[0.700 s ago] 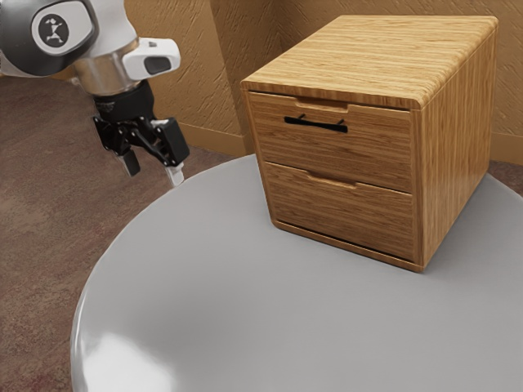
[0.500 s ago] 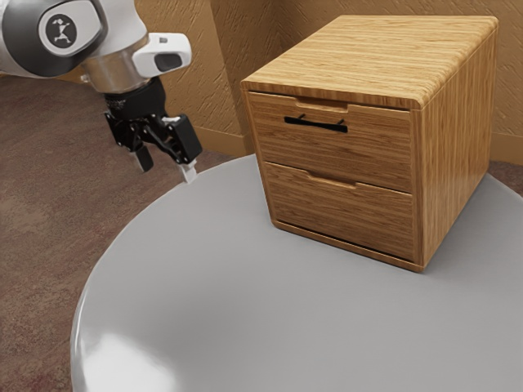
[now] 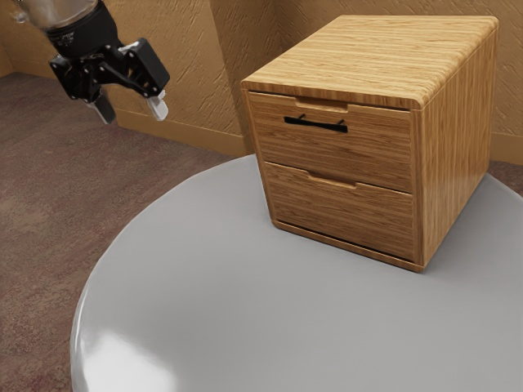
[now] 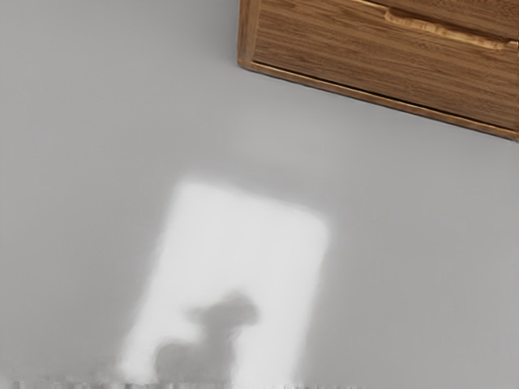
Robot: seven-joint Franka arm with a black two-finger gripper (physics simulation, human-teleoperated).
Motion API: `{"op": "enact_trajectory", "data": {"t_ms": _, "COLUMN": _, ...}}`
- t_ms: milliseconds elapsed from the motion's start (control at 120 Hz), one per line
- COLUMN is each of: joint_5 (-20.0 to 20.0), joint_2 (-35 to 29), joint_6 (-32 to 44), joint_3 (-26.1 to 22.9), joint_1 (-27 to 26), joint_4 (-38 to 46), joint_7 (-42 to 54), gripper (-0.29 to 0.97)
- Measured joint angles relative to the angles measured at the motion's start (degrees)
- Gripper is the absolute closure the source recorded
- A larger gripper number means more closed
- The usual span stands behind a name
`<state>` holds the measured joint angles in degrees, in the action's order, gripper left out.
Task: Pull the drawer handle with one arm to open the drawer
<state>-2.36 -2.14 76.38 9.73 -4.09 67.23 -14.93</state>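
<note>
Grey tabletop [image 3: 245,327] spreads open from its round near rim to the wooden cabinet [image 3: 384,57] standing toward the far side. The top drawer [image 3: 327,155] sits flush, its black handle [image 3: 316,123] running level across the front. Beyond the rim, well apart from the cabinet, the gripper [image 3: 132,112] hangs with fingers spread, holding nothing.

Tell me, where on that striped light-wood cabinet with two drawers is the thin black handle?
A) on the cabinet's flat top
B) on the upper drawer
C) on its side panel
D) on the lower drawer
B: the thin black handle sits across the front of the upper drawer of the striped light-wood cabinet; the lower drawer shows only a wooden ridge.
</note>
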Motion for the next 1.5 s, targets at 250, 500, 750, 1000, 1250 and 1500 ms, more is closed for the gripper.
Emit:
{"op": "enact_trajectory", "data": {"t_ms": 250, "joint_5": -1.41, "joint_2": 1.22, "joint_6": 0.36, "joint_3": -1.15, "joint_1": -1.59, "joint_4": 0.22, "joint_7": -22.83, "gripper": 0.0}}
{"op": "enact_trajectory", "data": {"t_ms": 500, "joint_5": -1.54, "joint_2": 4.92, "joint_6": 6.3, "joint_3": -1.21, "joint_1": -3.17, "joint_4": 0.56, "joint_7": -38.12, "gripper": 0.0}}
{"op": "enact_trajectory", "data": {"t_ms": 750, "joint_5": -1.42, "joint_2": 8.09, "joint_6": 12.57, "joint_3": -1.25, "joint_1": -1.48, "joint_4": 0.6, "joint_7": -47.85, "gripper": 0.0}}
{"op": "enact_trajectory", "data": {"t_ms": 1000, "joint_5": -1.7, "joint_2": 10.94, "joint_6": 18.22, "joint_3": -1.23, "joint_1": -3.47, "joint_4": 0.62, "joint_7": -54.35, "gripper": 0.0}}
{"op": "enact_trajectory", "data": {"t_ms": 1250, "joint_5": -2.42, "joint_2": 12.91, "joint_6": 22.84, "joint_3": -1.3, "joint_1": -4.03, "joint_4": 0.63, "joint_7": -58.69, "gripper": 0.0}}
{"op": "enact_trajectory", "data": {"t_ms": 1500, "joint_5": -3.11, "joint_2": 14.87, "joint_6": 26.53, "joint_3": -1.22, "joint_1": -4.08, "joint_4": 0.25, "joint_7": -61.71, "gripper": 0.12}}
